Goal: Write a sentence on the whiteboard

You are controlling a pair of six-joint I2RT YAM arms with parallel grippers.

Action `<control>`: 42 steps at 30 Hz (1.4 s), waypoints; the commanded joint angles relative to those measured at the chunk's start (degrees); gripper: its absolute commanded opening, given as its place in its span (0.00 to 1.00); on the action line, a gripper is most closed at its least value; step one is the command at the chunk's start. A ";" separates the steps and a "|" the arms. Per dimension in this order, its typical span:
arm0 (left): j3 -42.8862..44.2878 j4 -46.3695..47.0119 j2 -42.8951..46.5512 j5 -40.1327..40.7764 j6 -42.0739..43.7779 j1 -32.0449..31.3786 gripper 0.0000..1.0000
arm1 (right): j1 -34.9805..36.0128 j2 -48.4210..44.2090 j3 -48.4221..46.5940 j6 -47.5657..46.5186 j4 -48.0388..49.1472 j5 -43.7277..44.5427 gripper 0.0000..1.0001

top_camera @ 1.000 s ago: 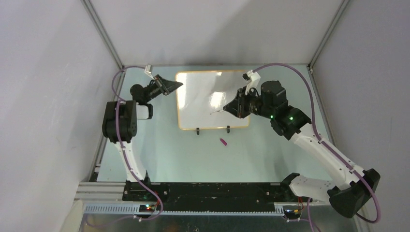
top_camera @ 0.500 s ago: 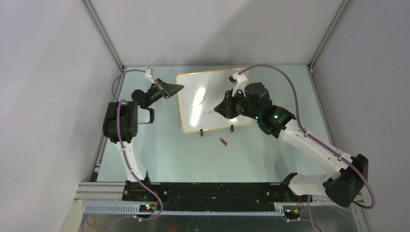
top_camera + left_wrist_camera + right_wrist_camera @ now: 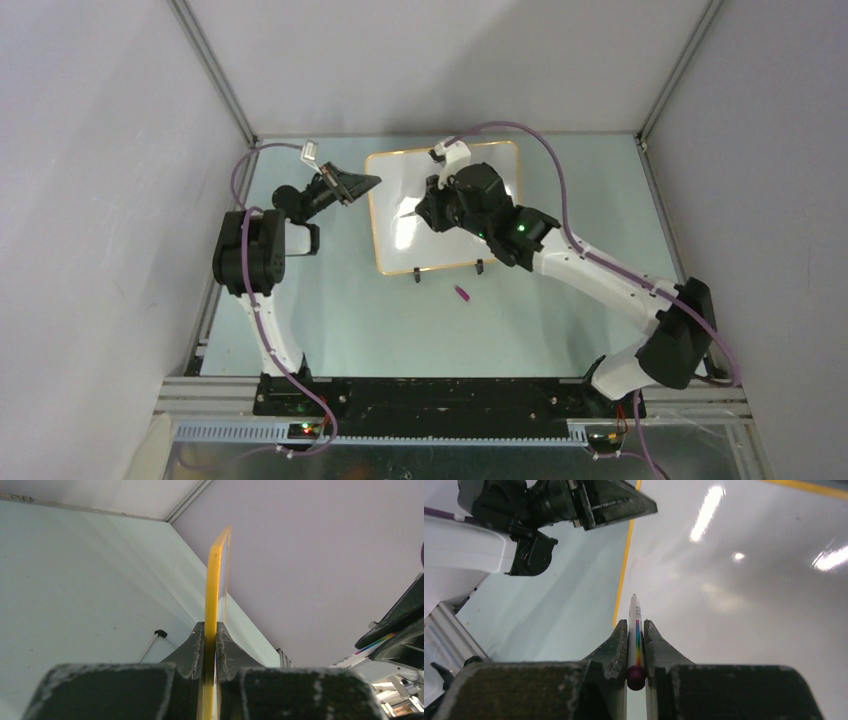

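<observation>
From above, the whiteboard (image 3: 400, 250) stands propped up a bit crooked above the worktop (image 3: 340, 320). Its two black clip feet (image 3: 416, 275) are at the near edge. The left fingers (image 3: 360, 183) pinch its left edge. The right fingers (image 3: 424, 212) are over the left part of the board and hold a marker (image 3: 410, 213). A small pink cap (image 3: 463, 293) lies on the worktop, near the board.

In the left wrist view, the left fingers are shut tight on the board's orange-yellow frame (image 3: 212, 590), which shows edge-on between them.

In the right wrist view, the right fingers squeeze the marker (image 3: 635, 630). Its tip points at the white part, just inside the yellow left edge. I cannot tell if the tip touches. I see no writing there.

I think the robot is at the start of a line. One arm steadies the board and the other brings the pen to the left side. Next, the tip needs to press softly on the board and slide to the right to make letters, with the left fingers holding firm so the board does not slip.
</observation>
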State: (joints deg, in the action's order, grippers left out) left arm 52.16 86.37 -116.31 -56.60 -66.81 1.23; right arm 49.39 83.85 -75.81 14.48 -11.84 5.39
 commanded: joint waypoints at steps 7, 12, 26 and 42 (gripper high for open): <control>-1.19 1.26 1.10 -3.71 3.86 -2.38 0.00 | 1.18 8.13 -11.02 -8.73 1.33 5.95 0.00; -1.31 1.26 1.17 -3.61 4.03 -2.46 0.00 | 2.83 12.10 -15.02 -12.15 0.54 10.38 0.00; -1.37 1.26 1.01 -3.61 4.14 -2.47 0.00 | 4.49 16.39 -17.84 -17.93 2.59 19.30 0.00; -0.89 1.30 -0.98 -2.99 5.19 -3.46 0.00 | 3.01 11.18 -8.48 -16.70 13.91 13.12 0.00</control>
State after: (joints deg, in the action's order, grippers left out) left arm 51.79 86.39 -116.25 -56.29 -65.47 0.62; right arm 53.12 96.92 -84.23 -2.37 -3.81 20.40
